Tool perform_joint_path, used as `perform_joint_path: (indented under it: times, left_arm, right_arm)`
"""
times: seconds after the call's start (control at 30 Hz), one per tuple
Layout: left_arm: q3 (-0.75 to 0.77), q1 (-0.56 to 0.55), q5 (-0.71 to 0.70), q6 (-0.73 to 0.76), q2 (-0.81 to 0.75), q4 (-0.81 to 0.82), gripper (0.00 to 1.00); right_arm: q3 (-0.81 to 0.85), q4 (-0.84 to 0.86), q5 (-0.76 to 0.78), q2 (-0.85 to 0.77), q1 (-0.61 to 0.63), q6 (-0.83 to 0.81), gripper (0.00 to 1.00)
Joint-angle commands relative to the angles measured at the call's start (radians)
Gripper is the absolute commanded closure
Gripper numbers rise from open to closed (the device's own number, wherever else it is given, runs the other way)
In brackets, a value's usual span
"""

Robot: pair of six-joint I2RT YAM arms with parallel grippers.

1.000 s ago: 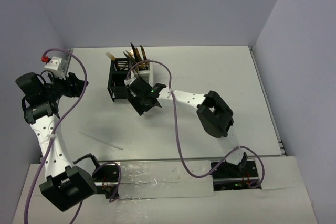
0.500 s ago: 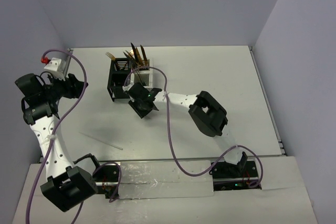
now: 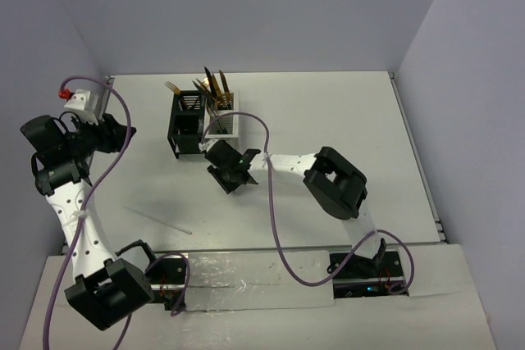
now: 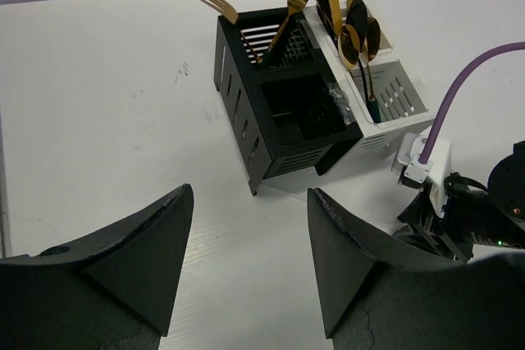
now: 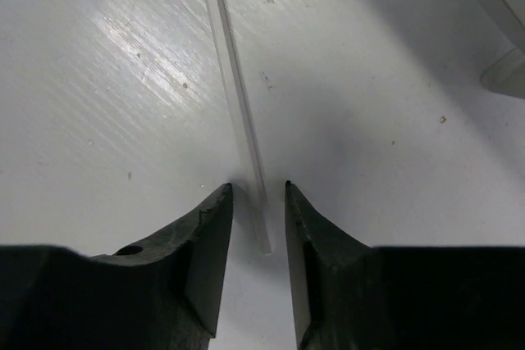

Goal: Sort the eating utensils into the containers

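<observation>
Jaws on the right gripper (image 5: 259,202) stand narrowed but not shut, with a gap between the fingertips. Those of the left gripper (image 4: 250,276) stand wide apart and hold nothing. The left arm keeps to the left edge of the top view, probably parked out of the way while it watches the containers.

On the table (image 3: 344,112), the black caddy (image 4: 271,120) and white caddy (image 4: 394,96) sit joined in the upper middle. All the utensils I can see stand upright in their compartments: gold forks (image 4: 287,14) in the black one, spoons and knives (image 4: 357,38) in the white one. None shows loose on the table, so the sorting looks finished or nearly so.

A thin clear stick (image 5: 238,112) runs down the middle of the right wrist view. Its end falls in the gap between the fingertips, but whether they touch it I cannot tell.

Compared with a second ago, the right gripper has drawn back from the caddies toward the centre of the top view, and its jaws have closed partway. The left arm has barely shifted.
</observation>
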Motion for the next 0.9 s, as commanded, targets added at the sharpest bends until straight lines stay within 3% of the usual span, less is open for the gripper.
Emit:
perform_joint_path:
  times: [0.0,0.17,0.33,0.43,0.87]
  left_arm:
    - [0.000,0.013,0.040,-0.024,0.001,0.054,0.33]
    - [0.006,0.014,0.032,-0.005,-0.004,0.036,0.33]
    - [0.014,0.020,0.018,0.007,-0.002,0.031,0.33]
    - [0.015,0.023,0.020,0.007,-0.002,0.033,0.33]
    - [0.017,0.036,0.026,0.006,0.005,0.042,0.33]
  right_arm:
    - [-0.052,-0.056,0.036,0.007,0.007,0.010,0.63]
    - [-0.054,-0.068,0.016,0.037,0.010,-0.016,0.84]
    - [-0.069,-0.067,-0.008,0.043,0.017,-0.024,0.89]
    - [-0.073,-0.082,-0.010,0.036,0.031,-0.029,1.00]
    - [-0.388,-0.146,-0.043,-0.188,0.094,0.043,1.00]
